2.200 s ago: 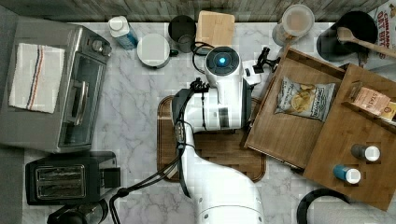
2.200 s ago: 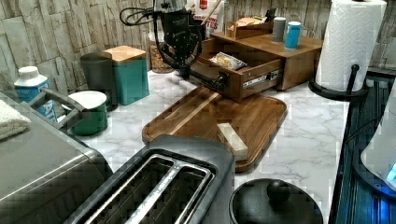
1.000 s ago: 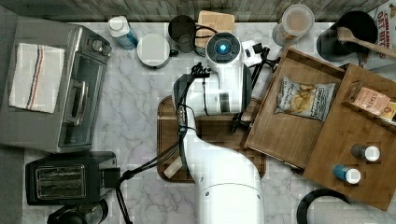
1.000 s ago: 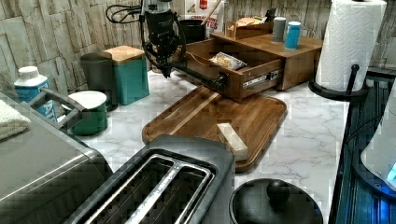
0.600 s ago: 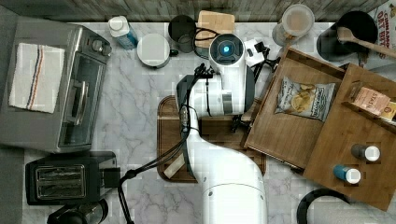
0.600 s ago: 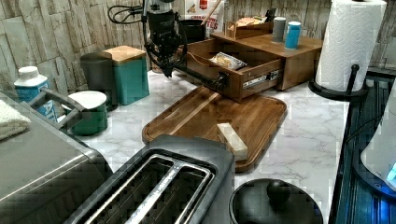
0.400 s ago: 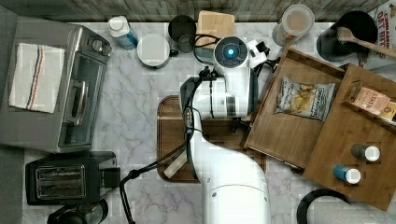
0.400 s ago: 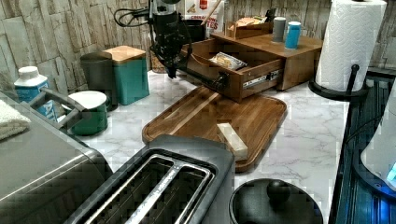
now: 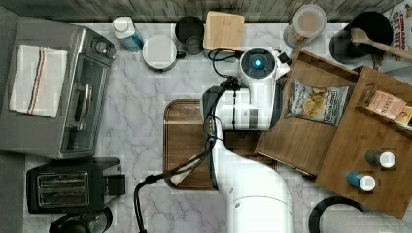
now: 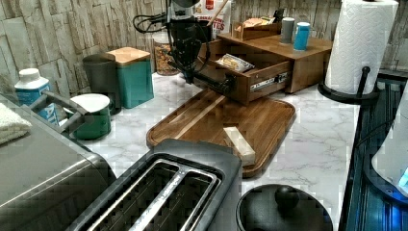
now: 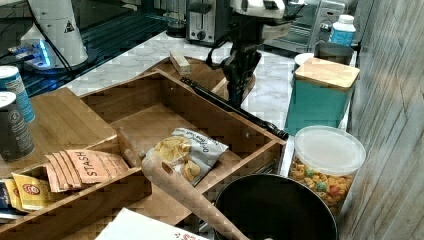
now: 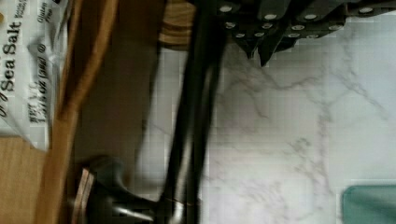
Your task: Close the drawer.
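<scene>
The drawer (image 9: pixel 291 145) stands pulled out of its cabinet, a shallow brown wooden tray with a chip bag (image 9: pixel 316 102) lying in it. A black handle bar (image 12: pixel 196 116) runs along its front wall. My gripper (image 12: pixel 261 53) is shut and hangs just outside the handle near the middle of the drawer's front, with the bar beside the fingers, not between them. In the left view the gripper (image 10: pixel 188 72) reaches down at the drawer's (image 10: pixel 264 79) front. In the right view the gripper (image 11: pixel 236 87) hangs just beyond the handle (image 11: pixel 235 110). In the top view my wrist (image 9: pixel 257 63) covers it.
A dark cutting board (image 9: pixel 184 141) with a pale block (image 10: pixel 239 142) lies in front of the drawer. A teal canister (image 10: pixel 134 77), a cereal jar (image 11: pixel 327 160) and a black pot (image 11: pixel 270 210) stand near the wall. Bottles stand on the cabinet top (image 9: pixel 374 145).
My arm has swung toward the top view's right, bringing the gripper up beside the drawer's handle. The drawer has not visibly moved.
</scene>
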Robot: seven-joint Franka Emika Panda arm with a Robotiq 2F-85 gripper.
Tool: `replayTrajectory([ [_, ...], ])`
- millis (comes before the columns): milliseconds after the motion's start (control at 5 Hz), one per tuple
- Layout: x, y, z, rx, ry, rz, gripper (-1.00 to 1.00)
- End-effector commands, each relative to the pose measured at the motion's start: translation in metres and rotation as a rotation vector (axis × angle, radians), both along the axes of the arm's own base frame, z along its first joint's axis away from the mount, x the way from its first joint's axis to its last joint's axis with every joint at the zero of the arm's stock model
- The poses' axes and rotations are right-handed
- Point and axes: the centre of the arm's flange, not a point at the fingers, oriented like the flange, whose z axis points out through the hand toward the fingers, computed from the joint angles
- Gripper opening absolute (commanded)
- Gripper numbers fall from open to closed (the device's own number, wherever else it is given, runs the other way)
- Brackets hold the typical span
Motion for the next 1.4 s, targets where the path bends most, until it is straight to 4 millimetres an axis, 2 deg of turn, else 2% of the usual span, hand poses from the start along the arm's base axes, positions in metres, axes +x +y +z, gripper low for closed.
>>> replayTrajectory([
  [200, -0.042, -0.116, 0.081, -0.048, -0.131, -0.125, -1.00],
  [400, -0.058, -0.162, 0.067, -0.053, -0.155, -0.082, -1.00],
  [600, -0.071, -0.207, 0.065, -0.074, -0.138, -0.099, -1.00],
  [800, -0.069, -0.266, 0.075, -0.057, -0.106, -0.088, -1.00],
  [1000, -0.078, -0.309, 0.078, -0.058, -0.079, -0.130, -1.00],
  [1200, -0.106, -0.323, 0.060, -0.103, -0.032, -0.173, -1.00],
  [1400, -0.141, -0.351, 0.052, -0.204, -0.017, -0.197, -1.00],
])
